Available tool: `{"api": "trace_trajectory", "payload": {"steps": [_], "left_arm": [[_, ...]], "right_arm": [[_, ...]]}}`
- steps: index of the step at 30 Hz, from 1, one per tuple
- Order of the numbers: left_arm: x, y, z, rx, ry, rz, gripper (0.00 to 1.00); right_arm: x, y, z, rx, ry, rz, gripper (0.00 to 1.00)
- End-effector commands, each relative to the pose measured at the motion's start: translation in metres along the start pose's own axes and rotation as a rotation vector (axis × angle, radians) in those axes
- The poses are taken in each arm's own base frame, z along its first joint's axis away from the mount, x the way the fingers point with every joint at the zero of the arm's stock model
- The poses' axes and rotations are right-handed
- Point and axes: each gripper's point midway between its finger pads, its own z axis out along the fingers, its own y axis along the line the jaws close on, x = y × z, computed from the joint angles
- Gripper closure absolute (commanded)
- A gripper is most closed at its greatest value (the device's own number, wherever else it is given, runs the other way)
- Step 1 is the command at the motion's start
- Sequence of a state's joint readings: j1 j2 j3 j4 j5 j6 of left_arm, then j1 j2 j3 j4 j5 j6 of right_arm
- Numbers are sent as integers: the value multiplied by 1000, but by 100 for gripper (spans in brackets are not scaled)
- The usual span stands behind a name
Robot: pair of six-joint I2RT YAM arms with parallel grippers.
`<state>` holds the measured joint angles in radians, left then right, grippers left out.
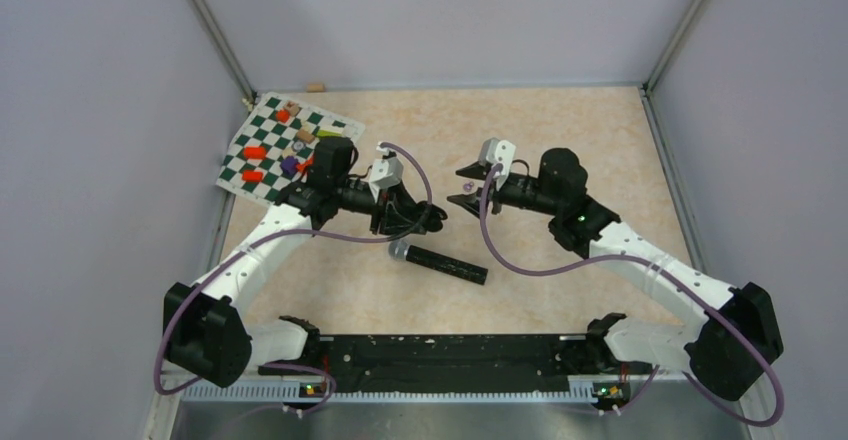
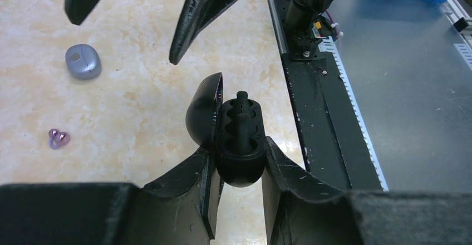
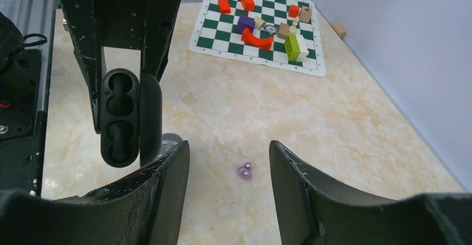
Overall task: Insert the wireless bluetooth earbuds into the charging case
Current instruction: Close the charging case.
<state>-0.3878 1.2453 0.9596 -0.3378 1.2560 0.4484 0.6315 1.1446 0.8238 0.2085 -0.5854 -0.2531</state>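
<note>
L gripper (image 2: 239, 150) was clamped on the open charging case (image 2: 239, 122), R gripper (image 3: 228, 145) spread & empty, purple earbuds (image 3: 245, 170) on table (image 3: 345, 122) just ahead, between its fingers; R arm nearer.

Pale lilac walls (image 1: 90, 110) enclose a beige marbled tabletop (image 1: 560, 140) with metal corner posts (image 1: 213, 30).
</note>
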Motion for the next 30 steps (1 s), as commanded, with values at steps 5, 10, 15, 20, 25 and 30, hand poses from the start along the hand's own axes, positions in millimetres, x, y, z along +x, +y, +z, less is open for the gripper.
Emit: {"api": "trace_trajectory", "payload": {"steps": [5,10,15,20,25,30], "left_arm": [[-13,-13,0,57,-30,61,100],[-13,-14,0,61,-32,60,100],[-12,-13,0,60,-30,60,100],[-12,-13,0,59,-30,61,100],[-11,-13,0,59,-29,61,100],[-12,-14,0,58,-30,66,100]], "right_arm": [[-17,-1,2,-15,-78,-40,44],[-14,5,3,-51,-78,-36,42],[-13,16,3,-111,-79,-32,41],[-12,27,3,-163,-79,-34,40],[-12,32,3,-189,-78,-35,40],[-11,32,3,-188,-77,-37,39]]}}
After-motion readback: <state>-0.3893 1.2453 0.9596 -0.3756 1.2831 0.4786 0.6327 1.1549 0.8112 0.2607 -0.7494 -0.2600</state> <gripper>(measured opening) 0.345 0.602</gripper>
